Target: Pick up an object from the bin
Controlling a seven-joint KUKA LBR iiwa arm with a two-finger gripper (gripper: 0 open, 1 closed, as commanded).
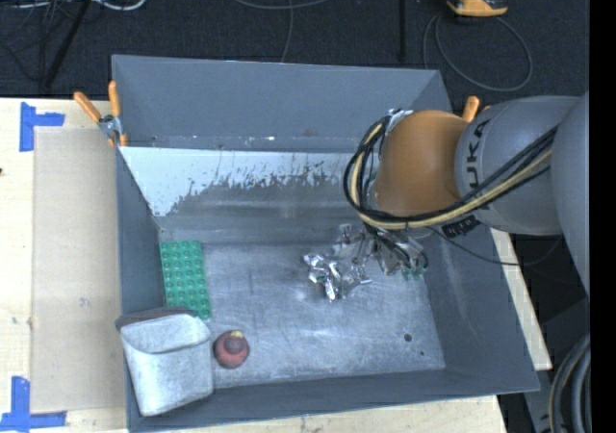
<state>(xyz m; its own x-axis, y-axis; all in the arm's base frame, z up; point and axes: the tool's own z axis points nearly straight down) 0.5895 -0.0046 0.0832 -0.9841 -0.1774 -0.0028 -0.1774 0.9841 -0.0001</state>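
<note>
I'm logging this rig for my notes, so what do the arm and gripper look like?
The arm is smooth, rounded and grey, with dark lettering on one link. An orange-brown domed cover caps its wrist, with black and yellow cables looped round it. The gripper is a small cluster of shiny silver parts.

The arm [525, 166] reaches in from the right, its orange-covered wrist [416, 164] tilted down and leftward
</note>
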